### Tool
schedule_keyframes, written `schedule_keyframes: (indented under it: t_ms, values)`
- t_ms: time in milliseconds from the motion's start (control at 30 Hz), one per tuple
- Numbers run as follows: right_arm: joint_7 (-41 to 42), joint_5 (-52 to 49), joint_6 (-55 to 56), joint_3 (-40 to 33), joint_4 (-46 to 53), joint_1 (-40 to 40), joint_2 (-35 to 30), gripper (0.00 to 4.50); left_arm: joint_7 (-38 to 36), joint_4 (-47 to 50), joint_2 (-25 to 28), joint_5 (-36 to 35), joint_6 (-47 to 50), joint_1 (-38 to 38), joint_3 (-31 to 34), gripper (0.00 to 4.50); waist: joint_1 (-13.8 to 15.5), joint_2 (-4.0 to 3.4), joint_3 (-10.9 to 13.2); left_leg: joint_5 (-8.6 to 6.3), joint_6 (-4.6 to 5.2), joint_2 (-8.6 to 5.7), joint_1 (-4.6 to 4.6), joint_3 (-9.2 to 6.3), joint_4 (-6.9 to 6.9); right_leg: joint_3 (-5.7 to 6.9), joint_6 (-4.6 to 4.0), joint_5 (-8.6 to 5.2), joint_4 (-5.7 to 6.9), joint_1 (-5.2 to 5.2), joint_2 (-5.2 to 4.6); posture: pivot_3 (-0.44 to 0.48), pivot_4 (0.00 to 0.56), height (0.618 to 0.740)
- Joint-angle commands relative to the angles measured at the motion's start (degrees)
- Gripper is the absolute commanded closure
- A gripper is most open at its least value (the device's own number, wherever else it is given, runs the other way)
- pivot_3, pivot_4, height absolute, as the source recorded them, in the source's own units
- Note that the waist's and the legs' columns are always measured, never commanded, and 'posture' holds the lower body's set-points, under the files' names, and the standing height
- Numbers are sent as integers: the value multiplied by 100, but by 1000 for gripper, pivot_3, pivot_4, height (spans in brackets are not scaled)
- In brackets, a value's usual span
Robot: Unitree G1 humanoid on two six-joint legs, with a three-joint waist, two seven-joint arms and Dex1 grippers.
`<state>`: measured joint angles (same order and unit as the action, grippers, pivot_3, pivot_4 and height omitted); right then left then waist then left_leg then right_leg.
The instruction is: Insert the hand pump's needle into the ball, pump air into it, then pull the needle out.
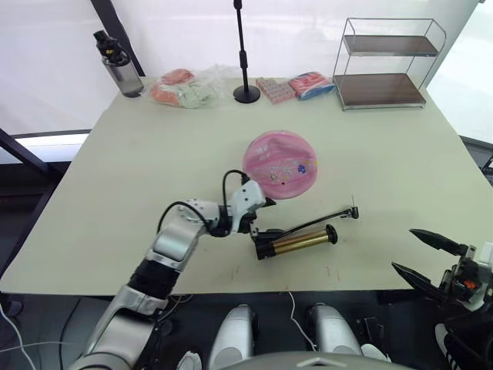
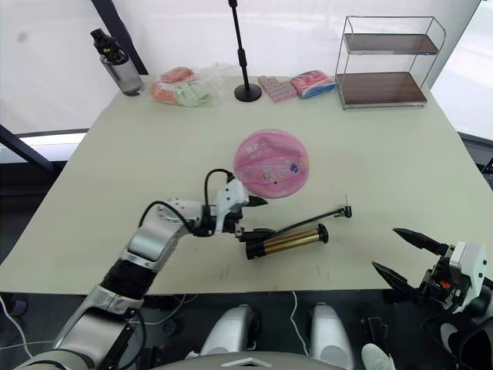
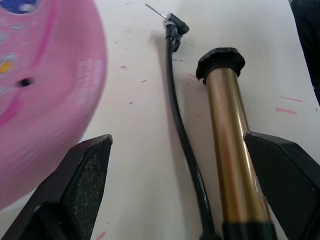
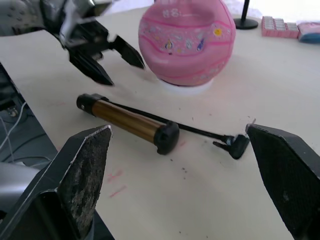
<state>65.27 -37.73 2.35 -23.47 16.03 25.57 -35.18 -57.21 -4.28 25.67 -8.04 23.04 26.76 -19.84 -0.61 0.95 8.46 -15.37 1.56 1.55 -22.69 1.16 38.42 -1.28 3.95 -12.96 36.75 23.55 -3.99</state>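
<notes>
The work looks to be at its very start: the short gold-bronze metal hand pump with black end caps [image 1: 296, 243] lies flat on the pale tabletop [image 1: 115, 177], held by nothing, and its tiny metal needle on a small black fitting [image 3: 156, 10] is not in the round pink ball with white printed panels and little stickers [image 1: 280, 165]. The left pincer [image 2: 245, 216] hovers with its black fingers apart just by the pump's near cap, between pump and ball. The right pincer [image 1: 420, 252], fingers also apart, sits near the tabletop's front edge, well away from the pump.

The next move likely calls for closing on the pump or its thin black hose [image 3: 182, 140], then steering the needle to the ball's small dark valve hole [image 3: 26, 82] (a fine target, so alignment matters).

The ball rests near the tabletop's middle, on what seems a white ring, beside the pump. The hose runs alongside the cylinder, needle end pointing away from the left pincer.
</notes>
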Motion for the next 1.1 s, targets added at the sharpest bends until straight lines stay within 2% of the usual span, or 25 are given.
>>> schedule_keyframes:
  t_ms: [33,433,733,1000,1067,1100]
  values:
    - [-10,-125,-18,-150,247,49,-1,0,264,-93,-280,208,226,272,-177,51,1,1,1,0,0,0,0,0,0,0,0,0,0,0,0,0,150,740]
    - [52,15,157,-85,143,22,58,0,1182,-871,-1409,839,535,705,-611,51,91,1,1,0,0,-5,-4,-2,3,0,1,0,-4,-1,-2,0,150,740]
    - [100,95,245,-95,27,-29,94,0,1469,-1696,-1850,1236,296,1039,-781,51,114,2,1,0,0,-6,-5,-3,3,0,1,0,-6,0,-1,0,150,740]
    - [89,130,292,-128,-25,-16,98,0,1275,-2227,-1977,1538,84,1065,-1102,51,138,1,0,0,0,-6,-5,-3,3,1,1,-1,-6,-1,-2,0,150,740]
    - [91,139,296,-148,-41,-4,92,0,1239,-2293,-2016,1552,70,1058,-1117,552,138,1,0,0,0,-7,-6,-3,3,0,1,-1,-7,-1,-3,0,150,740]
    - [84,141,293,-154,-44,2,91,0,1221,-2329,-2047,1550,56,1045,-1130,623,139,1,0,0,0,-7,-6,-4,3,1,1,-1,-7,-1,-3,0,150,740]
